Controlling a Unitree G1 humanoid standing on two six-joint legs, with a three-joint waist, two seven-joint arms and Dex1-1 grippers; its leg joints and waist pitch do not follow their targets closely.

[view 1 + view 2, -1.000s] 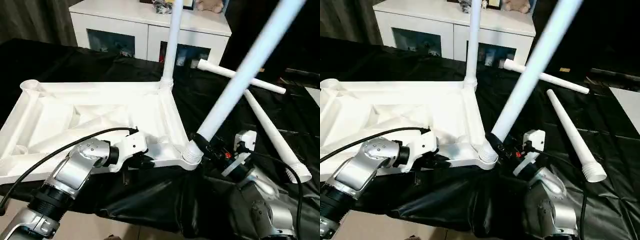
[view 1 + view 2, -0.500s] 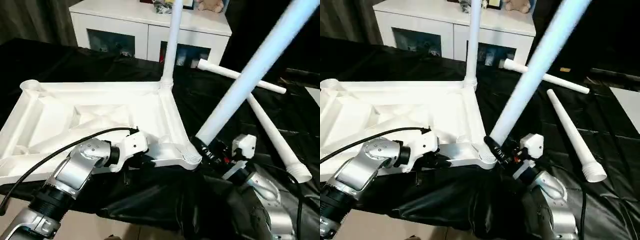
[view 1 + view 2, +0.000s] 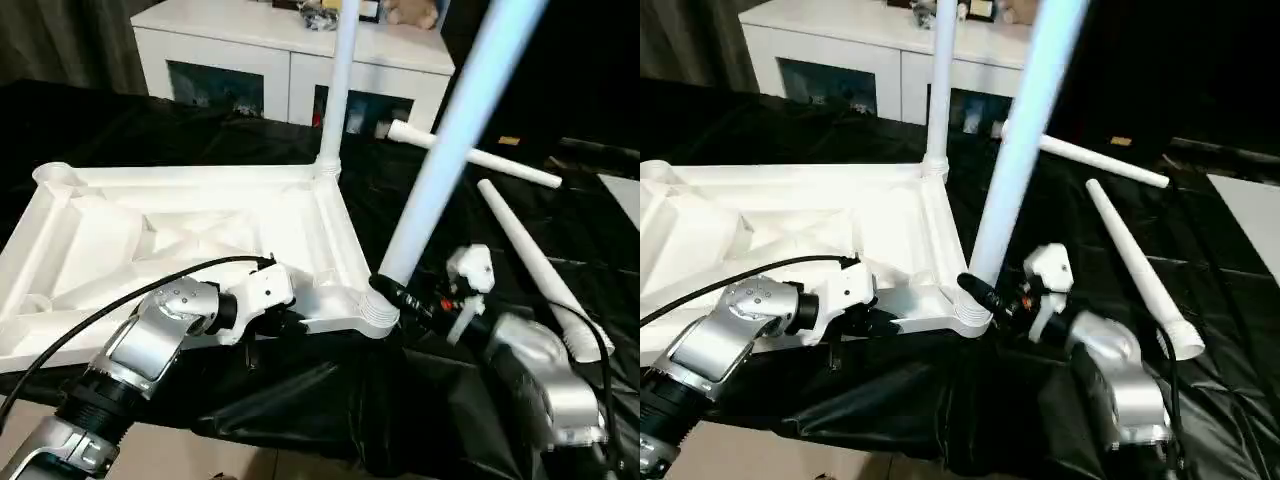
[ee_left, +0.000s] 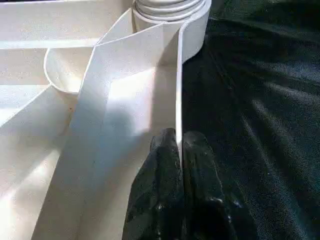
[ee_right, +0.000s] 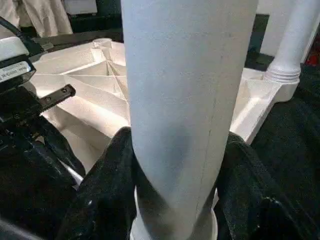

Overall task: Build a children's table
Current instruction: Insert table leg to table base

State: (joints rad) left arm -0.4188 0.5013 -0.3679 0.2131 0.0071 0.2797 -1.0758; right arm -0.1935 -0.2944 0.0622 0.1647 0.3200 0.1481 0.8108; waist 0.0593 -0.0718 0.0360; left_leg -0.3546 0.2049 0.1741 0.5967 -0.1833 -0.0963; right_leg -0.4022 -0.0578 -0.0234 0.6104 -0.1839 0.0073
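The white tabletop [image 3: 180, 225] lies ribbed side up on a black cloth. One leg [image 3: 338, 90] stands upright in its far right corner socket. A second leg [image 3: 450, 130] rises from the near right corner socket [image 3: 378, 312], leaning a little to the right. My right gripper [image 3: 400, 293] is shut on its base; both black fingers [image 5: 107, 175] hug the leg [image 5: 185, 100]. My left gripper [image 4: 177, 142] is shut on the tabletop's thin near rim [image 4: 178, 90], just left of that socket. Two loose legs [image 3: 470, 155] [image 3: 530, 255] lie on the cloth to the right.
A white cabinet [image 3: 250, 45] with dark glass doors stands behind the work. The black cloth [image 3: 150, 130] hangs over the near edge above pale floor [image 3: 200, 455]. A black cable [image 3: 110, 308] arcs over my left forearm.
The leg in my right gripper has swung from a strong rightward lean to nearly upright over the near right socket, and the right forearm has turned with it. The left gripper keeps its hold.
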